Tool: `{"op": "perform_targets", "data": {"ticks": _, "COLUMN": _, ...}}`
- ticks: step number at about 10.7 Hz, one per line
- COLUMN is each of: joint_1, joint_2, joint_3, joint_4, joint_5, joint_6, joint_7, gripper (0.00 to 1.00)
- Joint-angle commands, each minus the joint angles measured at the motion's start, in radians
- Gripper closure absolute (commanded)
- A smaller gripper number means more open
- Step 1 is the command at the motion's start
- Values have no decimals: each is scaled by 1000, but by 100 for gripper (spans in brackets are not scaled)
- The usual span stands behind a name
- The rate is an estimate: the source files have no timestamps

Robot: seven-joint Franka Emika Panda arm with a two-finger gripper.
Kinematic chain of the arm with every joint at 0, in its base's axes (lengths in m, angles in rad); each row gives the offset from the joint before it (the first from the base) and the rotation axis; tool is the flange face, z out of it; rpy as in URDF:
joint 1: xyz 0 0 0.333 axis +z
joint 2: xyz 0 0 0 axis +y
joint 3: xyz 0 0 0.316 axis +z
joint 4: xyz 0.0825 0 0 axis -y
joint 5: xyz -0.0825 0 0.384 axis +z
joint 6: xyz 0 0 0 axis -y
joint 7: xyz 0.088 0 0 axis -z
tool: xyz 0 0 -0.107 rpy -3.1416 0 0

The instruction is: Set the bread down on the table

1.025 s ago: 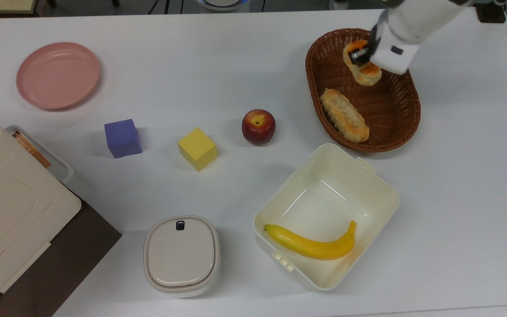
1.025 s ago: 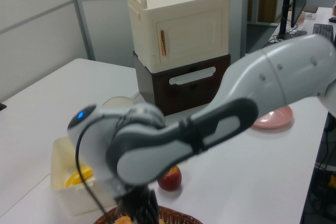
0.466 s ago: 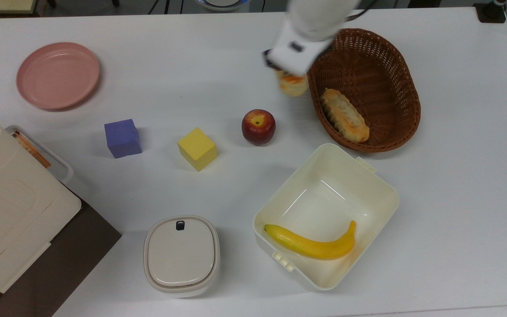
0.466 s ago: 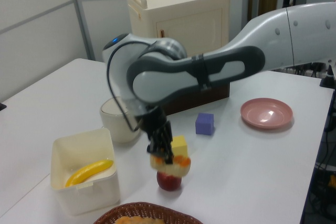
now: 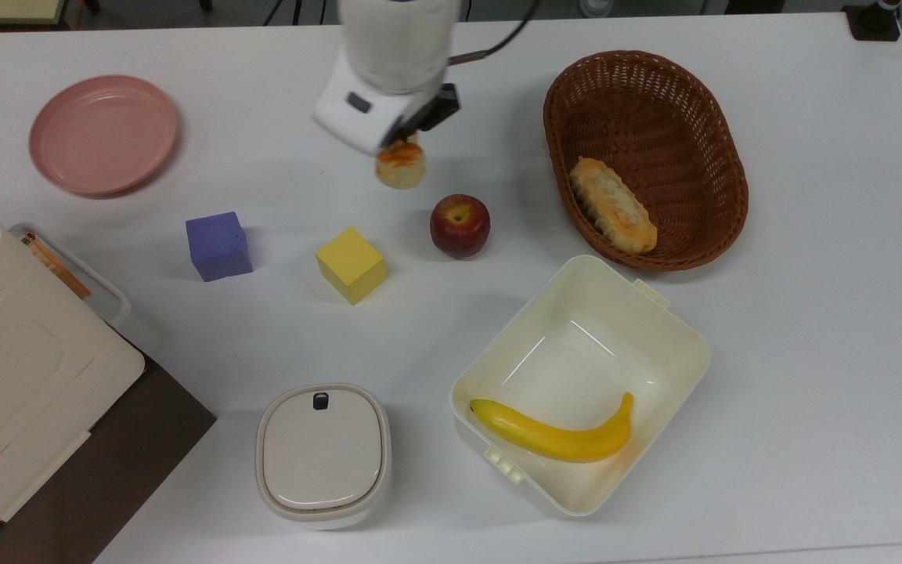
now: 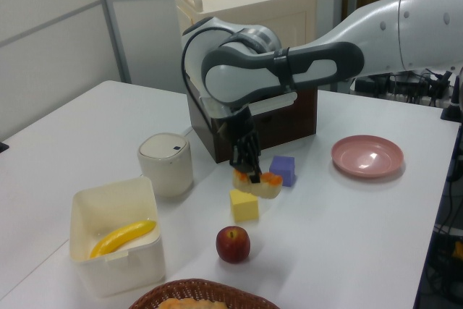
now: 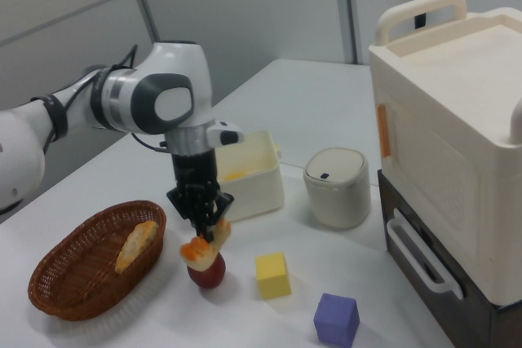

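The bread [image 5: 401, 168] is a short cream roll with orange-brown patches, and my gripper [image 5: 402, 149] is shut on it from above. It hangs well above the white table [image 5: 811, 313], up-left of the red apple [image 5: 460, 225] in the top view. The left view has the bread [image 6: 259, 186] under the gripper [image 6: 252, 174], in the air between the yellow cube [image 6: 244, 205] and the purple cube [image 6: 283, 170]. Seen from the right view, the bread [image 7: 203, 250] overlaps the apple [image 7: 209, 275] below the gripper [image 7: 207, 232].
A brown wicker basket [image 5: 701, 235] holds a longer loaf [image 5: 613, 205]. A cream tub [image 5: 678, 329] holds a banana [image 5: 553, 435]. A pink plate [image 5: 103, 133], a lidded container [image 5: 322, 454] and a cream cabinet [image 5: 20, 368] stand on the top view's left.
The gripper has carried the bread out of the basket and well toward the top view's left, past the apple. Nothing else has moved.
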Motion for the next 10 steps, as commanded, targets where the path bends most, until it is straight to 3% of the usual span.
{"op": "perform_targets", "data": {"ticks": 1, "joint_1": -42, "joint_2": -19, "joint_3": 1, "joint_4": 5, "joint_5": -19, "joint_6": 5, "joint_7": -43, "gripper": 0}}
{"op": "perform_targets", "data": {"ticks": 10, "joint_1": -151, "joint_2": -66, "joint_3": 1, "joint_4": 67, "joint_5": -16, "joint_6": 18, "joint_7": -37, "gripper": 0}}
